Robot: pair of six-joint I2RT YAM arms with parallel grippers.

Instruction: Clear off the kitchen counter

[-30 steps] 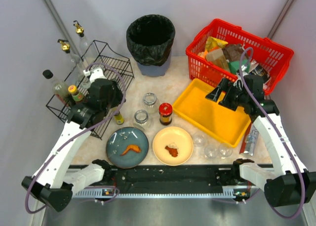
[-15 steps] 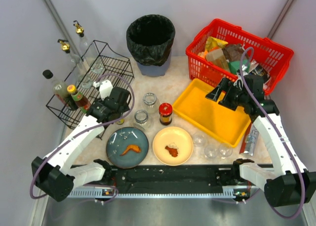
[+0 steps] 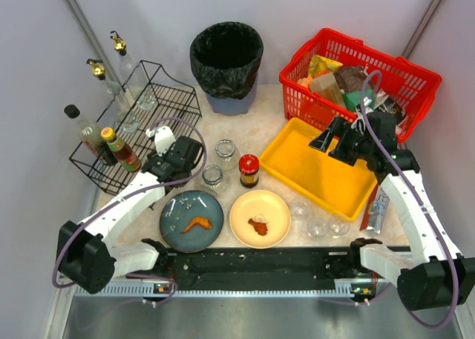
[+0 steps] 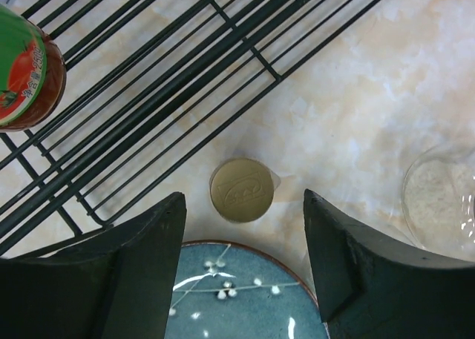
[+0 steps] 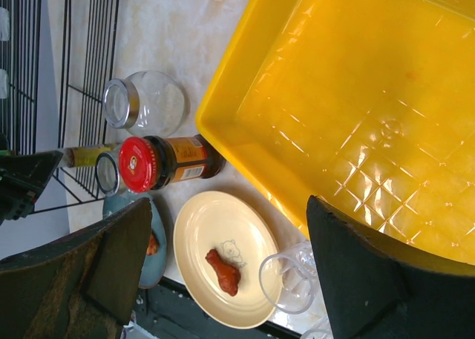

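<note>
The kitchen counter [image 3: 271, 116] is beige-pink marbled stone. My left gripper [image 3: 180, 173] is open and empty, low over a small gold-capped bottle [image 4: 242, 190] that stands between the black wire rack [image 3: 137, 120] and the blue plate [image 3: 191, 220]. The cap sits just ahead of the open fingers [image 4: 148, 242] of the left gripper [image 4: 243, 199]. My right gripper [image 3: 331, 140] is open and empty above the yellow tray [image 3: 319, 172]; its wrist view shows the gripper [image 5: 228, 205] over the tray [image 5: 349, 94] and a red-lidded jar [image 5: 159, 161].
A red-sauce bottle [image 3: 122, 150] stands in the rack. Two glass jars [image 3: 225, 149] [image 3: 212, 176], the red-lidded jar [image 3: 249, 170], a cream plate [image 3: 260, 218] with a chicken piece, and three glass cups [image 3: 318, 225] stand on the counter. A black bin [image 3: 226, 57] and red basket [image 3: 356, 79] stand at the back.
My left arm has moved down over the gold-capped bottle. The red-sauce bottle now stands free in the rack. The right arm has not moved.
</note>
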